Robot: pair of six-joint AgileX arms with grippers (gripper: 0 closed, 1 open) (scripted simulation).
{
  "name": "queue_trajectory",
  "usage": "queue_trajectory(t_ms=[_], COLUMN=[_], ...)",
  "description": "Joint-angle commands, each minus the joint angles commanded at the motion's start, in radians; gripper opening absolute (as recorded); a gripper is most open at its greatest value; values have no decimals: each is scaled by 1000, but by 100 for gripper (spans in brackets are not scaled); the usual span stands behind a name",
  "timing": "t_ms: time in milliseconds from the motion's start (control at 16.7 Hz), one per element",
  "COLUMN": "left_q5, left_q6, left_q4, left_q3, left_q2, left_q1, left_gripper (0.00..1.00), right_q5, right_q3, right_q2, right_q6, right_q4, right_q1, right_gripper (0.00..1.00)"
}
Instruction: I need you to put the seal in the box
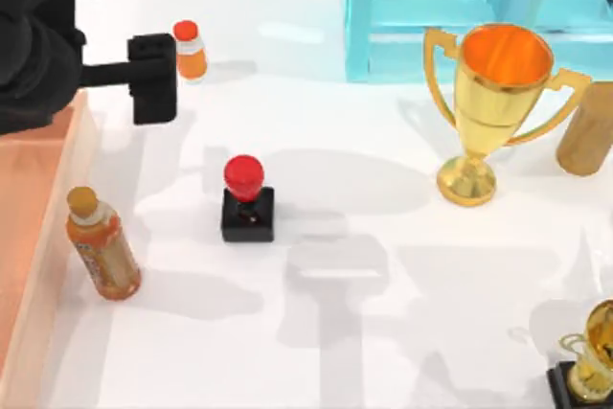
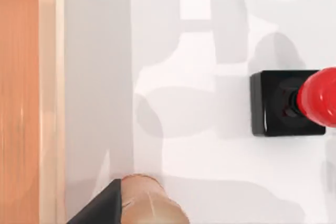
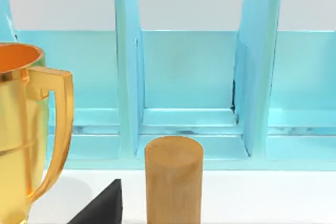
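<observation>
While left hand [image 1: 153,79] hovers at 11 o'clock of seal [image 1: 248,200], grip state unclear: descent may clip orange bottle [image 1: 190,49]; glossy knob may slip; box [image 1: 57,198] at 9 o'clock

Left arm [image 1: 34,55] matte black, bulky; hand [image 1: 153,79] blocky, black, seemingly unmarked.

red-knobbed black seal [image 1: 247,200], orange-brown box [image 1: 38,208]
</observation>
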Motion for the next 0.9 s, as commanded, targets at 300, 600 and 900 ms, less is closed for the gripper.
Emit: queue_trajectory(t_ms=[300, 600, 900], left_q5=[0, 1, 7], left_q6=[-79, -158, -185], left_q4=[-216, -438, -493], left_q3=[342, 650, 759], left_q2=[368, 673, 764], left_q1=[-80, -164, -193], left_gripper=[100, 100, 100], right_q5=[0, 0, 0], right_q3=[0, 0, 0], right_q2=[0, 0, 0], right_q6=[0, 0, 0], right_q4=[0, 0, 0], right_q1=[0, 0, 0], right_gripper=[100, 100, 100])
